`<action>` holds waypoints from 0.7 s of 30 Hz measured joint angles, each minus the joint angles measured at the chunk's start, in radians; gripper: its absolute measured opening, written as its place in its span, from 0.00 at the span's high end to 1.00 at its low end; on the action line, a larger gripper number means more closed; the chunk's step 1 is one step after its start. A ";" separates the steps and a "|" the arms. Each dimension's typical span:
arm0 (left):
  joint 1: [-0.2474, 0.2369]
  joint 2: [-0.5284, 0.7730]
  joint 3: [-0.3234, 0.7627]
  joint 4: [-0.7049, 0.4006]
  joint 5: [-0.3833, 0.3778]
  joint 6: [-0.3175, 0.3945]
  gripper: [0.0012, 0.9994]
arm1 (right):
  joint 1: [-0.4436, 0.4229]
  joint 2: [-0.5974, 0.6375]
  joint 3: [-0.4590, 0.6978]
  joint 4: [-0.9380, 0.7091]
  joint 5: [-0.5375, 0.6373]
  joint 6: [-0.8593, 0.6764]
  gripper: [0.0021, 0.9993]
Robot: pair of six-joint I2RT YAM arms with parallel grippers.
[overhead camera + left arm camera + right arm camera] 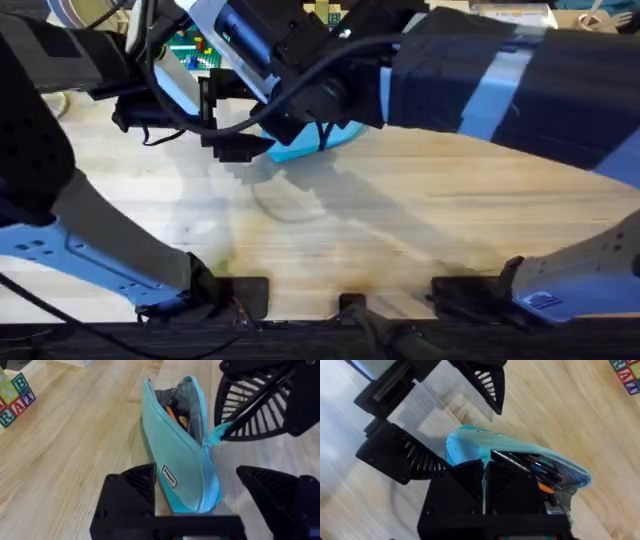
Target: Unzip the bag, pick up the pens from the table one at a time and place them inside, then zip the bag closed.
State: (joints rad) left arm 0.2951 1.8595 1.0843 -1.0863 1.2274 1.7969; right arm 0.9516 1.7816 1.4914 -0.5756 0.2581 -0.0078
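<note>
Beyond bag (182, 460) letter blocks (14, 399) on table (75, 450); right gripper (226, 431) clenched on zipper pull (216, 435), left gripper (200, 497) released

Left arm: you see it rise from the lower-left base and reach forward toward the table's far middle.
Left black two-finger gripper (232, 128): fingers spread wide apart, one on each side of the light blue fabric pouch (182, 455), neither visibly touching it.
Right arm: it crosses from the lower-right base up and leftward, large and dark under the overhead camera.
Right black two-finger gripper (484, 482): ribbed fingers pressed together, pinching the pouch's light blue zipper pull tab (216, 436).
</note>
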 joint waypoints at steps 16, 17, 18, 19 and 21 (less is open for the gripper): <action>0.000 0.000 0.000 -0.001 0.000 -0.003 0.01 | 0.000 0.000 0.000 0.000 0.000 0.000 0.97; 0.000 0.000 0.000 -0.002 0.000 -0.004 0.03 | 0.000 0.000 0.000 0.000 0.000 0.000 0.97; 0.000 0.000 0.000 -0.002 0.000 -0.004 0.06 | 0.000 0.000 0.000 0.000 0.000 0.000 0.97; 0.000 0.000 0.000 -0.001 0.000 -0.006 0.10 | 0.000 0.000 0.000 0.000 0.000 0.000 0.97; 0.000 0.000 0.000 -0.002 0.000 -0.007 0.21 | 0.000 0.000 0.000 0.000 0.000 0.000 0.97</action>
State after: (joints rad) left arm 0.2951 1.8595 1.0843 -1.0878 1.2274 1.7903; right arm 0.9516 1.7816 1.4914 -0.5757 0.2581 -0.0078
